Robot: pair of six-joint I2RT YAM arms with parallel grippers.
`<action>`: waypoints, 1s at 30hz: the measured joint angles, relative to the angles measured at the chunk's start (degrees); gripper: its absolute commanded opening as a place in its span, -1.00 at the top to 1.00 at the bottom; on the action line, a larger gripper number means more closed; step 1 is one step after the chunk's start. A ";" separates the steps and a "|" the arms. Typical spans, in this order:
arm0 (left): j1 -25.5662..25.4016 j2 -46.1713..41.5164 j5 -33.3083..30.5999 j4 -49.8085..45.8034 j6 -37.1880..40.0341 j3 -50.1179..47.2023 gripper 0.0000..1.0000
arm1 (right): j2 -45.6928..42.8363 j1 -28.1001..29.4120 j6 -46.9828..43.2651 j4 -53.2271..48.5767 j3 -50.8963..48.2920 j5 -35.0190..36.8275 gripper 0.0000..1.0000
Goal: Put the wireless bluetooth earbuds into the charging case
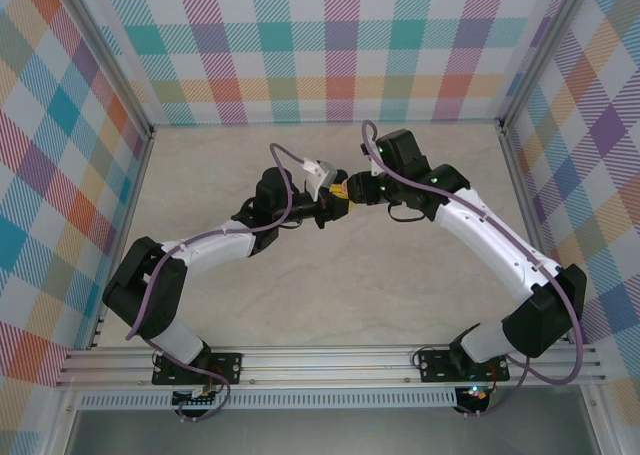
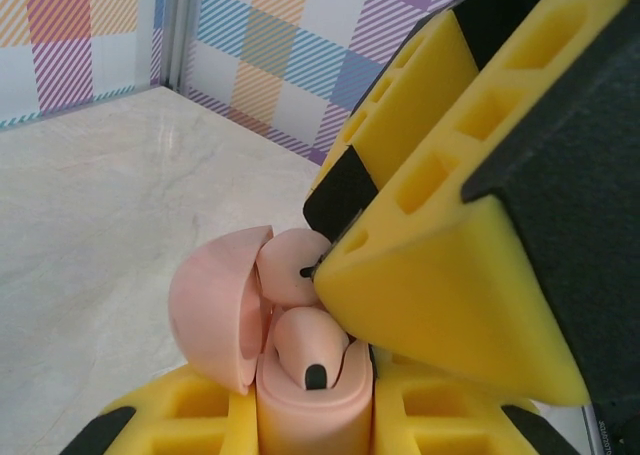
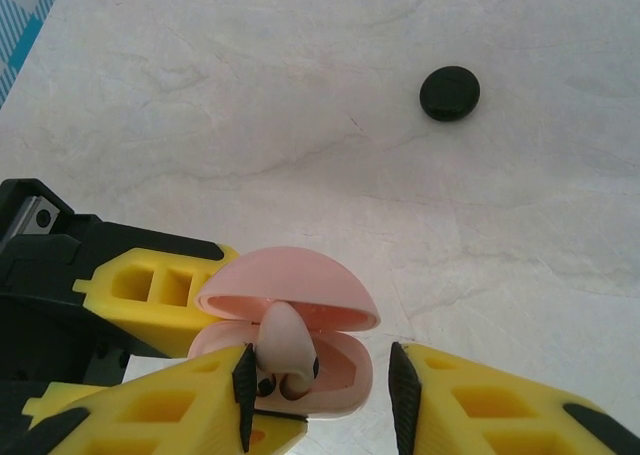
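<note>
Aloft, left gripper gripping open pink case, pink earbuds inside

Pale marbled table, pastel plaid walls, aluminium rail at near edge

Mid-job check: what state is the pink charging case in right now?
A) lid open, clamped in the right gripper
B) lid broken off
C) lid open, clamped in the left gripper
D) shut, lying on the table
C: the pink case sits between the left gripper's yellow fingers with its lid swung up, while the right gripper's fingers stand apart in front of it.
</note>
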 measured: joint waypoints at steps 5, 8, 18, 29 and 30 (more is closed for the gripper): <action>0.00 0.00 0.07 -0.07 0.39 0.00 0.93 | 0.79 0.00 1.20 -0.31 1.44 0.20 0.25; 0.00 0.00 0.04 -0.24 0.44 0.00 0.93 | 0.96 0.00 1.64 -0.33 1.51 0.22 0.27; 0.00 0.00 0.04 -0.83 0.61 0.00 0.93 | 2.69 0.00 2.56 -2.21 3.50 0.48 0.37; 0.00 0.00 -0.11 -1.51 0.81 0.00 0.93 | 3.67 0.00 3.15 -3.45 4.42 0.85 0.22; -0.02 0.00 -0.17 -1.51 0.83 0.00 0.94 | 3.67 0.00 3.15 -3.50 4.44 0.96 0.21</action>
